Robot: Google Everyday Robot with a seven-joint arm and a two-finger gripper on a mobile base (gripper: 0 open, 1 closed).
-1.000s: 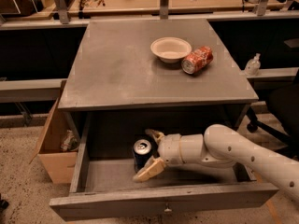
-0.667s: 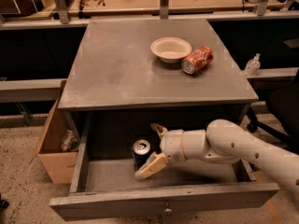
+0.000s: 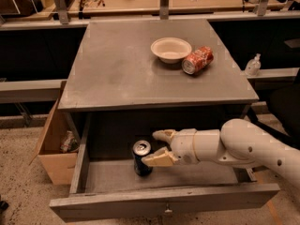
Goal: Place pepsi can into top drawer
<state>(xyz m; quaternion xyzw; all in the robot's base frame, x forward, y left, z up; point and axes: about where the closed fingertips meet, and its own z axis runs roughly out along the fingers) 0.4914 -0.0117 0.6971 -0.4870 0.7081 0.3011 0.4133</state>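
Note:
The pepsi can [image 3: 142,158] stands upright on the floor of the open top drawer [image 3: 164,199], left of centre, its silver top facing up. My gripper [image 3: 150,148] reaches into the drawer from the right and is open. Its upper finger [image 3: 162,135] is above and behind the can's top. Its lower finger [image 3: 157,159] lies against the can's right side. The fingers are spread and not clamped around the can. My white arm [image 3: 243,146] crosses over the drawer's right part.
A white bowl [image 3: 171,49] and a red-orange can [image 3: 198,60] on its side lie on the grey cabinet top [image 3: 131,69]. A cardboard box [image 3: 54,146] stands to the left of the drawer. A small bottle [image 3: 253,64] sits on a shelf to the right.
The gripper has lifted a little and drawn slightly right, so more of the can's body shows below the lower finger. The can has stayed upright in the same spot.

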